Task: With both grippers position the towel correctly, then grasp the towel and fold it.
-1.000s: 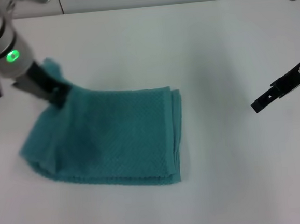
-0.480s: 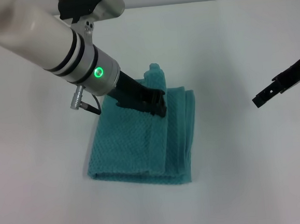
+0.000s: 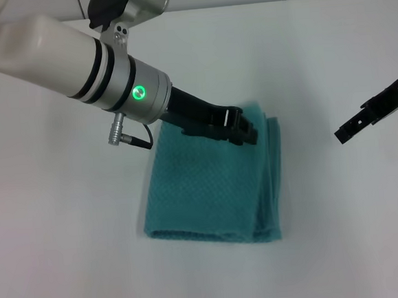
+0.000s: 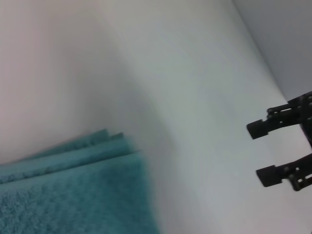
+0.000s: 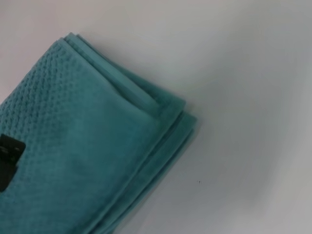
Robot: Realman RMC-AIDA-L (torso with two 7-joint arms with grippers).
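Two grippers: left gripper (image 3: 246, 133) on the teal towel (image 3: 212, 189) (grip unclear); right gripper (image 3: 349, 131), fingers apart and empty, hovers well apart on the towel's right

A: How many towels do you count?
B: One towel (image 3: 209, 189), teal, lying in several layers.
A: And how many grippers?
B: Two. One left gripper (image 3: 247, 133) is over the towel, and one right gripper (image 3: 352, 128) is apart from it.
A: Any tables?
B: One white table (image 3: 329, 228).
A: Green ring lights?
B: One green light (image 3: 139, 93).
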